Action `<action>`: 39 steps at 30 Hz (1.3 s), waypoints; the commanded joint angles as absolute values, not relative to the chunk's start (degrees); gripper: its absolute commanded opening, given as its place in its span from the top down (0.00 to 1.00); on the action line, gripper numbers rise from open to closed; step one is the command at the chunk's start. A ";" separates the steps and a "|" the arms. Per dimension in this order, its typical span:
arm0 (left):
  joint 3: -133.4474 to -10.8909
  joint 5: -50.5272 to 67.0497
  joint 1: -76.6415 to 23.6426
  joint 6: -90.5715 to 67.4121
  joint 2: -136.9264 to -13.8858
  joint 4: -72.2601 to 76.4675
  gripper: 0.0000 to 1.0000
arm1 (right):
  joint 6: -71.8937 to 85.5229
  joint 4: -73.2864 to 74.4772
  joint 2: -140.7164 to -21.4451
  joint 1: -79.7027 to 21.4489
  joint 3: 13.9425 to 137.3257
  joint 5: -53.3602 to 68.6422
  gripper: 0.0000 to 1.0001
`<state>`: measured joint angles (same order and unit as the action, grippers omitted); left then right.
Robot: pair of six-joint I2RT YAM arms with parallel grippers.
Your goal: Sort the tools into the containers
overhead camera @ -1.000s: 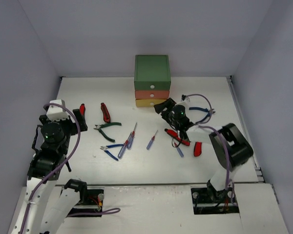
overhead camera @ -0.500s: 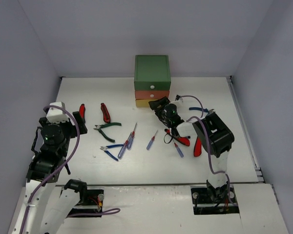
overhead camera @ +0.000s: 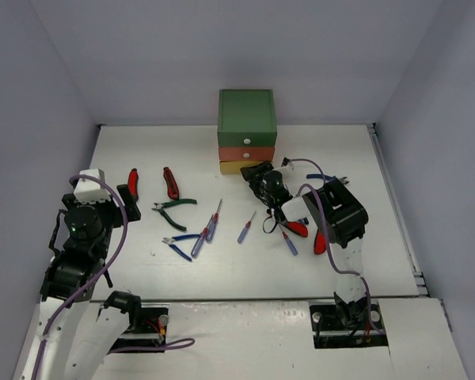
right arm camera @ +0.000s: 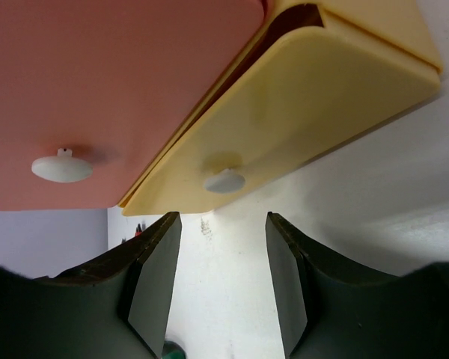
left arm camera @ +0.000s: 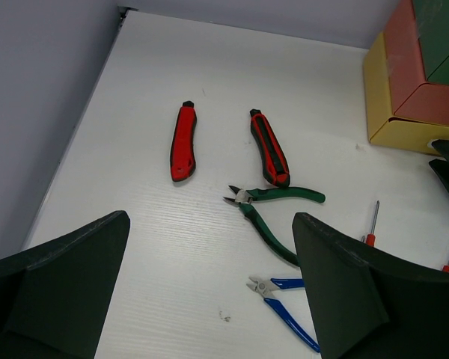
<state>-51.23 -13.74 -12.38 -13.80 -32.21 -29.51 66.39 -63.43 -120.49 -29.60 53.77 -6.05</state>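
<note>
I see a white, faintly grained table (overhead camera: pixel 222 273) boxed in by plain lavender-grey walls (overhead camera: pixel 142 55) on its left, far and right sides. At the far middle stands the cabinet (overhead camera: pixel 247 134). It has a green drawer (overhead camera: pixel 247 112) on top, an orange-red drawer (overhead camera: pixel 246 152) in the middle and a yellow drawer (overhead camera: pixel 239 167) at the bottom.

The right gripper (right arm camera: pixel 223 221) sits low, just on the near side of the yellow drawer, facing its white knob (right arm camera: pixel 224 180). Its fingers stand apart. The knob lies just beyond the tips, and nothing is pinched.

The left gripper (left arm camera: pixel 209 239) hovers over the table's left side, fingers spread wide and holding nothing.

The tools lie loose on the table. On the left, a red tool (left arm camera: pixel 182 142) and a second red tool (left arm camera: pixel 269 148) lie side by side. Green pliers (left arm camera: pixel 273 213) lie just on their near side, and blue cutters (left arm camera: pixel 284 299) nearer still. Thin screwdrivers (overhead camera: pixel 212 222) lie at the centre. On the right, beside the right arm, are red pliers (overhead camera: pixel 291 226) and a third red tool (overhead camera: pixel 320 241). Blue pliers (overhead camera: pixel 326 178) lie farther back, partly hidden by the arm.
</note>
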 commanded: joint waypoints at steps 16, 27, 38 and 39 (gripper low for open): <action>-51.62 -13.82 -13.18 -14.33 -31.03 -29.18 0.12 | 66.18 -72.51 -123.02 -27.60 60.03 -3.25 0.58; -50.98 -13.80 -13.18 -14.60 -31.03 -29.00 0.12 | 66.24 -72.95 -124.78 -27.42 60.91 -2.02 0.62; -50.89 -13.62 -13.18 -14.77 -31.21 -29.00 0.12 | 66.09 -74.24 -124.12 -26.98 59.54 -2.37 0.89; -50.89 -13.66 -13.18 -14.77 -31.16 -29.04 0.12 | 66.17 -74.53 -123.99 -27.02 59.17 -2.19 0.91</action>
<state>-50.78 -13.74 -12.80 -13.98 -30.52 -31.18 66.42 -67.95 -126.39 -27.59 58.43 -1.62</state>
